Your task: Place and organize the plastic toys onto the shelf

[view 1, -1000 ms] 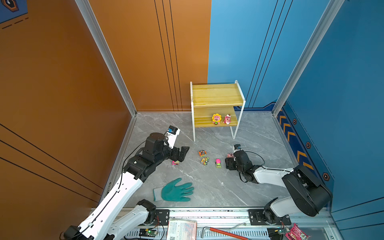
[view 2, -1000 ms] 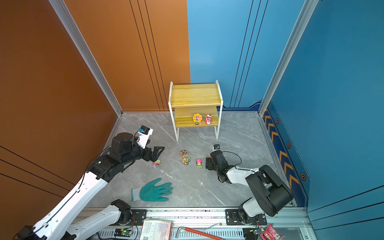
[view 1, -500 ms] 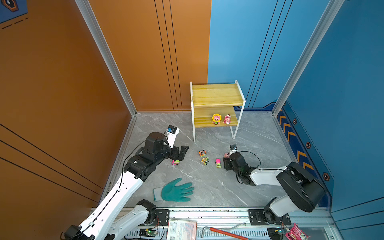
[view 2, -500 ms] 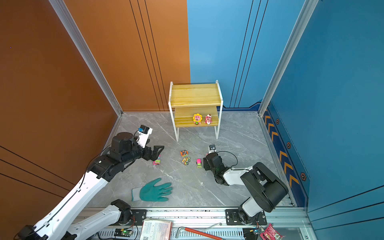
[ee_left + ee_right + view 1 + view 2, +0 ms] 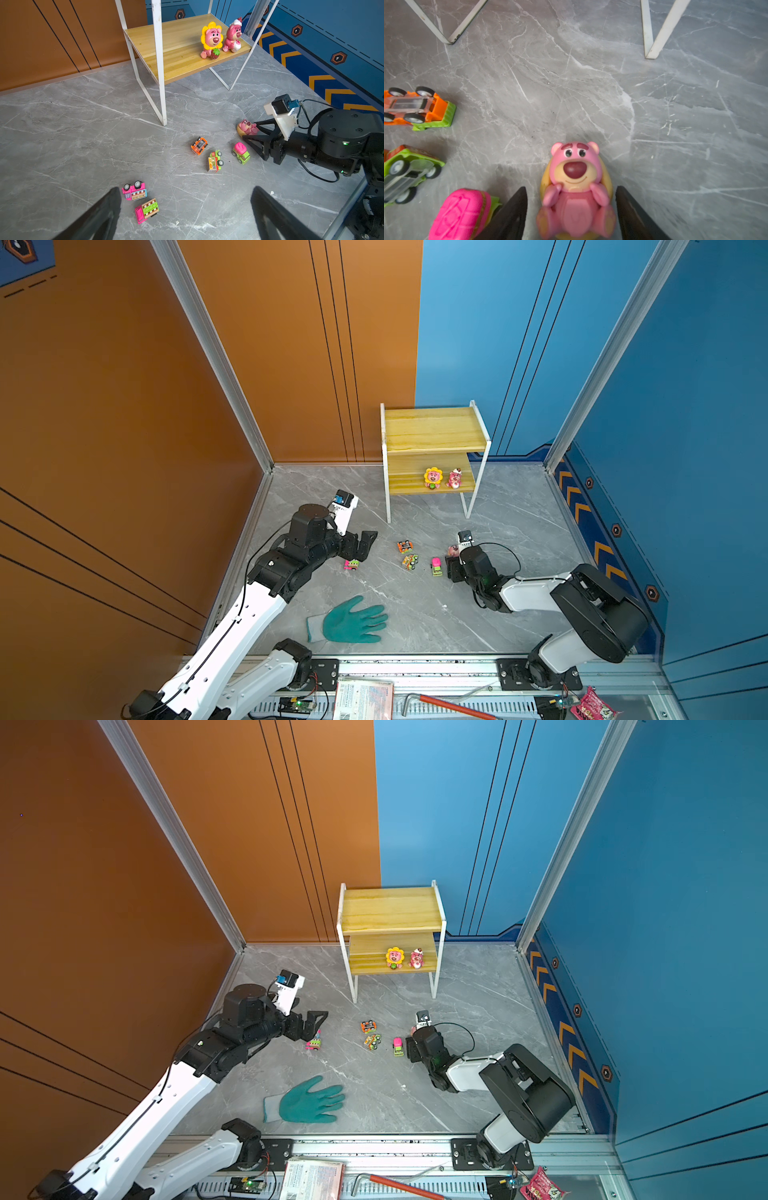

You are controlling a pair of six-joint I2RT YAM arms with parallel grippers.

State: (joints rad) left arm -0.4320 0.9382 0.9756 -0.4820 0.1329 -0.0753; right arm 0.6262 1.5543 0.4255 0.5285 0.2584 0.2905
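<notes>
The step in hand looks like the pick-up of the last figurine. The right gripper (image 5: 571, 188) lies low over the worktop (image 5: 436, 626), its fingers (image 5: 512, 214) spread to either side of the pink bear (image 5: 576, 180). The bear has a yellowish shell behind it and rests on the worktop in front of the shelf (image 5: 432, 435) legs. A sliver of grey shows between the bear and one finger, so I judge this a straddle and not yet a pinch.

The next move calls for closing on the bear's body and lifting it clear of the pink-topped green car (image 5: 241, 152) just beside the fingers. The bear then has to go in under the top board to the lower board, where there is room beside the two bears standing there.

The left gripper (image 5: 186, 189) hovers with its fingers spread wide and holding nothing. It is above the overturned pink car (image 5: 134, 190) and the pink-and-green truck (image 5: 147, 210), and one of these is probably its target.

Count:
- Bears: three. The sunflower bear (image 5: 212, 40) and the white-capped bear (image 5: 232, 35) stand side by side on the lower board, and the pink bear is on the worktop.
- Cars: five, all on the worktop. They are the three named above plus the orange car (image 5: 199, 145) and the green-and-red truck (image 5: 215, 162).
- Shelf: one, with two boards.
- Other: one teal glove (image 5: 353, 620), which I take to be no part of the job
</notes>
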